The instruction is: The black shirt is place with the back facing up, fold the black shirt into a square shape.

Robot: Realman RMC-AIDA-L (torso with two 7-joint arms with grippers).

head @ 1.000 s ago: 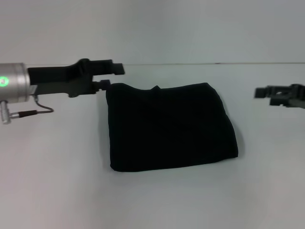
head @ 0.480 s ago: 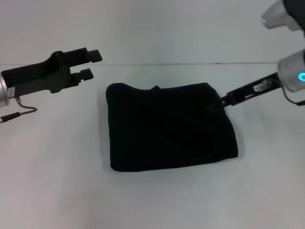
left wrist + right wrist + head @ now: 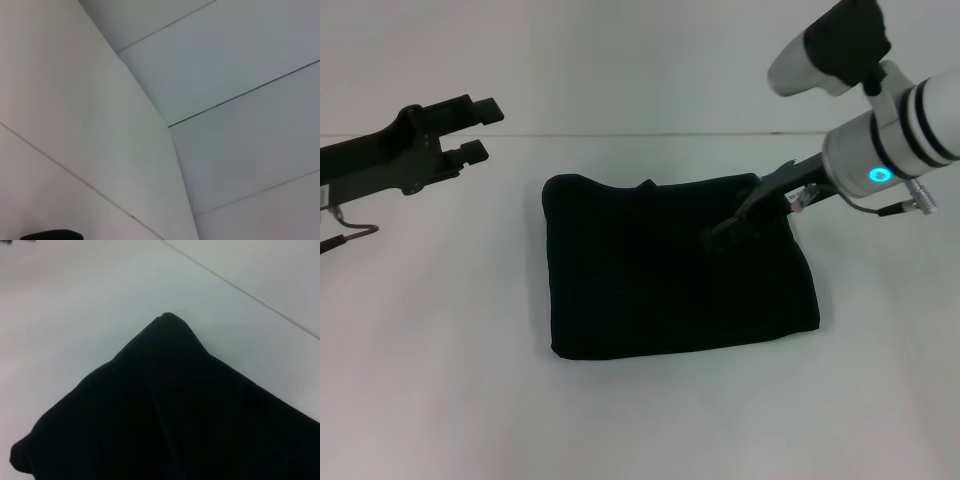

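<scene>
At table (image 3: 440, 380) centre, the black shirt (image 3: 670, 270) lies folded into a near-square block. The right gripper (image 3: 715, 238) reaches in from 2 o'clock over the shirt's far right area; its finger state cannot be determined. The left gripper (image 3: 480, 128) hangs at 10 o'clock, clear of the fabric, fingers wide apart, holding nothing.

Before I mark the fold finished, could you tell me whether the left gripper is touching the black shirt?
Apart. In the head view the left gripper hangs off to the shirt's left with bare white table between it and the black shirt.
</scene>
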